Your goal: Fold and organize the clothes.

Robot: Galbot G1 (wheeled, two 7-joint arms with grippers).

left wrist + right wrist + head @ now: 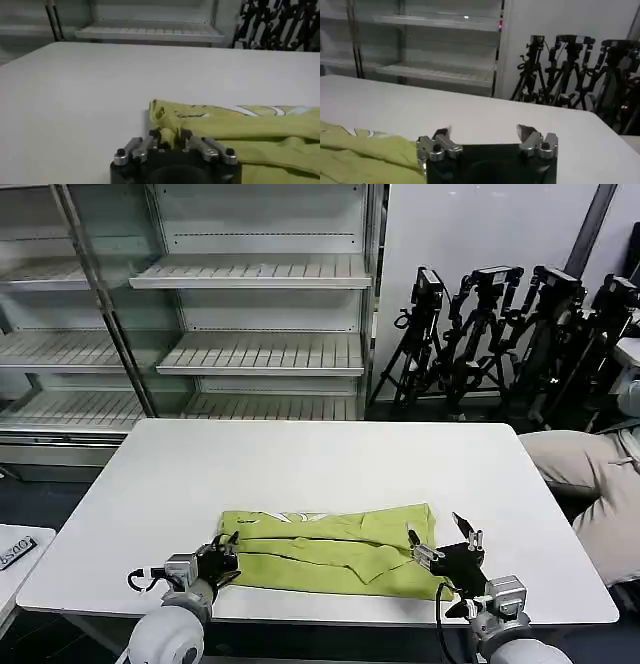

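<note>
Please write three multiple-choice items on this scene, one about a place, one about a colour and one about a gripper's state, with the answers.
1. Where does the shirt lie on the table?
A. near the edge closest to the robot
B. at the far edge by the shelves
C. hanging off one side

2. What colour is the shirt?
A. dark blue
B. lime yellow-green
C. red

3. How does the right gripper stand?
A. shut on the shirt
B. open, beside the shirt's right end
C. open, far off over the bare far half of the table

Answers: 1 A, the head view shows it folded into a strip along the near edge. 2 B, it looks lime yellow-green in all three views. 3 B, the right wrist view shows its fingers spread with nothing between them; the left gripper, by contrast, is shut on the shirt's left end.
</note>
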